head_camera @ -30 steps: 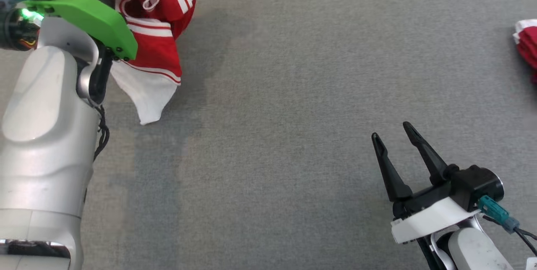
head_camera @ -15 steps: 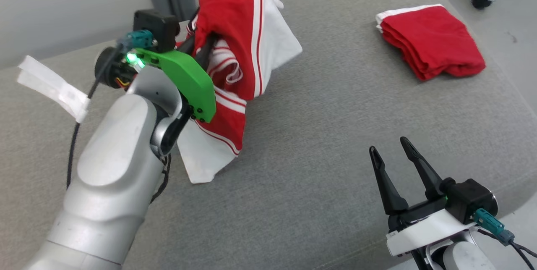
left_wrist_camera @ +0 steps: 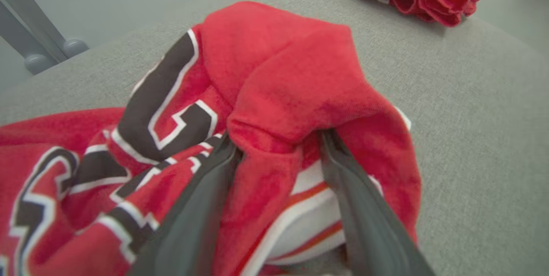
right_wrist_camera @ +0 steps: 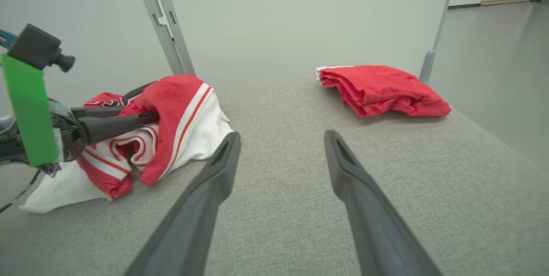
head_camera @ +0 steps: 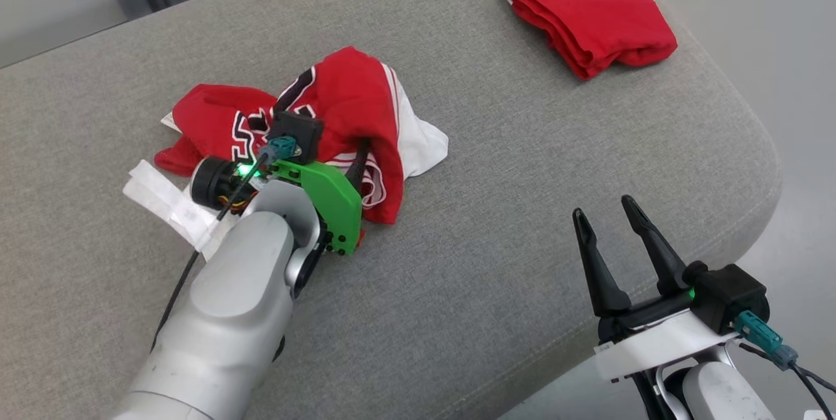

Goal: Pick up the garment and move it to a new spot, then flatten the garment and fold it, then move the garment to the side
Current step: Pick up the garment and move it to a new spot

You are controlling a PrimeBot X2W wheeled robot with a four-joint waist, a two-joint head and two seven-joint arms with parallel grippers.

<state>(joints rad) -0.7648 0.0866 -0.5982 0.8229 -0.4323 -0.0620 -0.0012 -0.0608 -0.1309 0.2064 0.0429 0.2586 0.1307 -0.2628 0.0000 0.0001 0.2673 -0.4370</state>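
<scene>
The garment, a red jersey with white side panels, red-and-white stripes and dark lettering edged in white, lies crumpled on the grey counter, left of its middle in the head view. It sits in a loose heap, with 1 red fold humped up above the rest and a white panel spread flat toward the right.

The left claw is low over the heap, reaching into it from the near side. In the left wrist view its 2 fingers stand well apart, so the left claw is open. The humped red fold of the garment drapes over both tips and a bunch of cloth lies between them. I cannot tell whether either finger presses the cloth. A green plate sits on the wrist just behind it.

The right claw hovers near the counter's near right edge, well apart from the garment. Its fingers are spread wide with nothing between them, as the right wrist view confirms.

A second red garment, the folded pile, rests at the far right corner of the counter, well apart from the jersey. A white strip is fixed to the left arm's cable just left of the left wrist, near the jersey's left edge.
</scene>
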